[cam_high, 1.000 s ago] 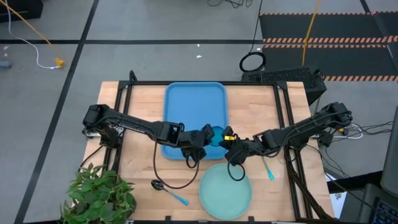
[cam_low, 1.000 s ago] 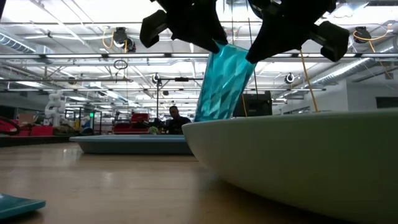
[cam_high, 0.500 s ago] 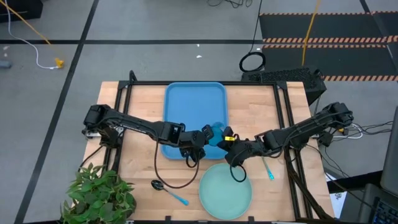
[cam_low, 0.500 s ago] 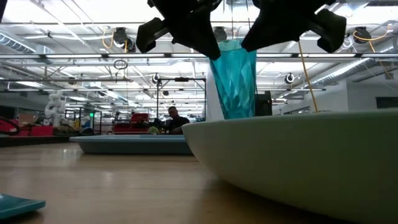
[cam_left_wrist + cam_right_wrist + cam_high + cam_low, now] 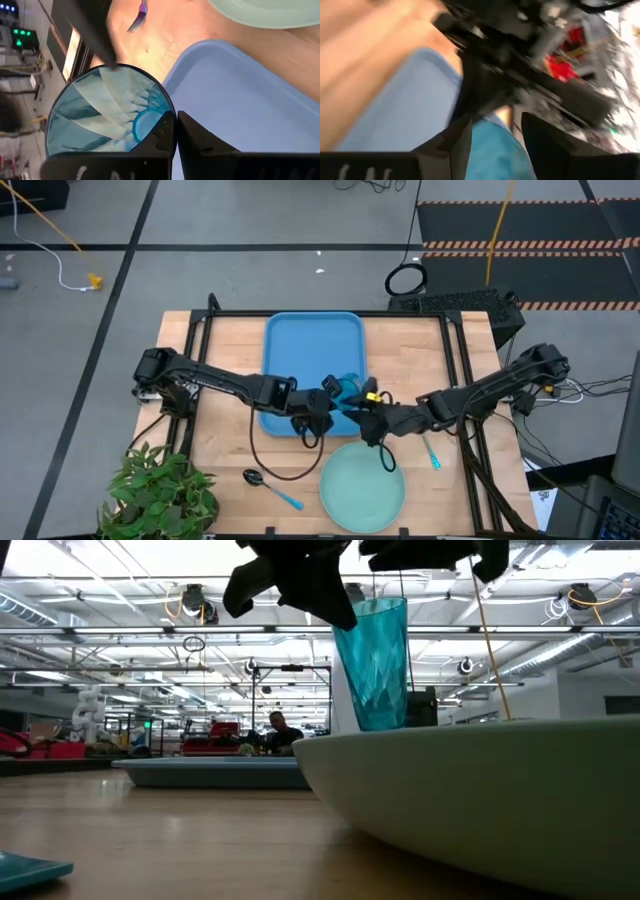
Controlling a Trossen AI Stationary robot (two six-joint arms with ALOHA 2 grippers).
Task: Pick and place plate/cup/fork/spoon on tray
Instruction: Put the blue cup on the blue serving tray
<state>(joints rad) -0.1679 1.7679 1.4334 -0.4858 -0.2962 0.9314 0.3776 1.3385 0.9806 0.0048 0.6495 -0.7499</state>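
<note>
The teal-blue cup (image 5: 346, 389) stands upright over the near right corner of the blue tray (image 5: 300, 345). My left gripper (image 5: 328, 399) is shut on its rim. Whether its base touches the tray is hidden in the low view by the plate (image 5: 480, 800). My right gripper (image 5: 366, 416) is open just right of the cup and off it; its wrist view shows the cup (image 5: 496, 150) between its spread fingers. The mint plate (image 5: 362, 485) lies on the table near the front edge. The fork (image 5: 432, 450) lies right of the plate. The spoon (image 5: 268, 485) lies left of it. My left gripper pinches the cup's wall at its rim (image 5: 168, 111), one finger inside (image 5: 159, 137) and one outside (image 5: 197, 142). The fingers come from above on the cup's left side. The cup hangs upright below them (image 5: 372, 665).
A potted plant (image 5: 160, 490) stands at the table's near left corner. The tray's far half is bare blue surface. A person shows far back in the room (image 5: 280, 730).
The cup has turned from tilted to upright in my left gripper. My right gripper, which was also at the cup's rim, has let go and drawn up and away from it.
</note>
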